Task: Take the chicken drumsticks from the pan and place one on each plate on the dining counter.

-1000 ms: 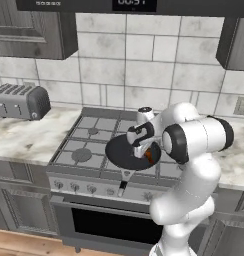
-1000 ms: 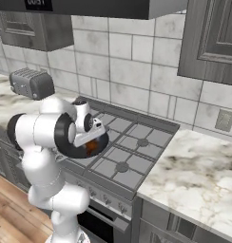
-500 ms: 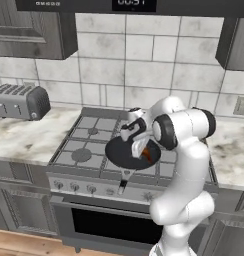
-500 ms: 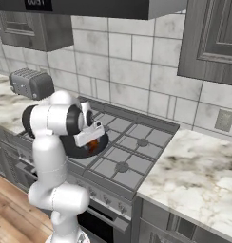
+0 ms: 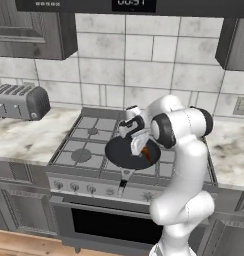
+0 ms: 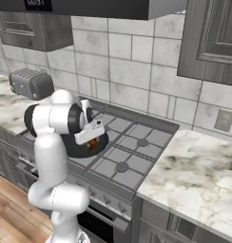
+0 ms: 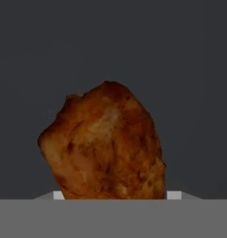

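Lowered gripper [image 5: 138, 145] now hides part of pan [image 5: 121, 156]; hand view shows drumstick [image 7: 103, 144].

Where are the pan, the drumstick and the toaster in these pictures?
pan [image 5: 121, 154]: left base view, bare dark floor left of the arm.
drumstick [image 7: 105, 148]: hand view, middle of the browned meat.
toaster [image 5: 19, 102]: left base view, its front side.

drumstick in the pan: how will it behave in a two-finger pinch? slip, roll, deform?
Probably slippery: the drumstick looks glossy and glazed. Its lumpy, rounded, uneven bulk may twist or rotate between flat fingers, so a grip across the thick part seems safer. It looks solid rather than floppy and small against the pan, so likely light. It could skid on the pan's smooth dark floor if nudged.
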### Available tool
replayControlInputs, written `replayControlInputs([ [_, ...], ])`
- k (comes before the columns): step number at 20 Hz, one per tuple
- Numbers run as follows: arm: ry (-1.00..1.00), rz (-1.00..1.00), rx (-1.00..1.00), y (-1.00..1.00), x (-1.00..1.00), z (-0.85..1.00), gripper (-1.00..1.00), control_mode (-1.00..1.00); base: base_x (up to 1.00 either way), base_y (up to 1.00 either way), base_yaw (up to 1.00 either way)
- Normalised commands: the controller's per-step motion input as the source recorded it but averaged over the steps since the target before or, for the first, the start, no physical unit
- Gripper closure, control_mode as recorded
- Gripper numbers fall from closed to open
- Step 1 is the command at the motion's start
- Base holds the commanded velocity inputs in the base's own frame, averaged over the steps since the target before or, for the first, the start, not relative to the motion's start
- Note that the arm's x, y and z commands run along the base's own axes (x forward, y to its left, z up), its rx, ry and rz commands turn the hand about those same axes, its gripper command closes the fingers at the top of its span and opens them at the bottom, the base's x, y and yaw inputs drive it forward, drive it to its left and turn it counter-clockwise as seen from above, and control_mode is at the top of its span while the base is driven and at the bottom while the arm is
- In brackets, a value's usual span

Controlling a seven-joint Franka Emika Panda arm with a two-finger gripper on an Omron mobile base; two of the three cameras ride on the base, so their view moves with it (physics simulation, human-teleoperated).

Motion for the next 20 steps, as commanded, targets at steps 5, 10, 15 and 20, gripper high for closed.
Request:
replayControlInputs([
  [5,-0.29,-0.11,0.0,0.0,-0.7,0.21,1.0,-1.0,0.0,0.0,0.0],
  [10,-0.34,-0.12,0.02,0.0,-0.49,0.98,1.0,-1.0,0.0,0.0,0.0],
  [15,-0.18,-0.06,0.1,-0.23,-0.58,1.0,1.0,-1.0,0.0,0.0,0.0],
  [20,-0.13,-0.22,0.28,-0.49,-1.0,0.79,1.0,-1.0,0.0,0.0,0.0],
])
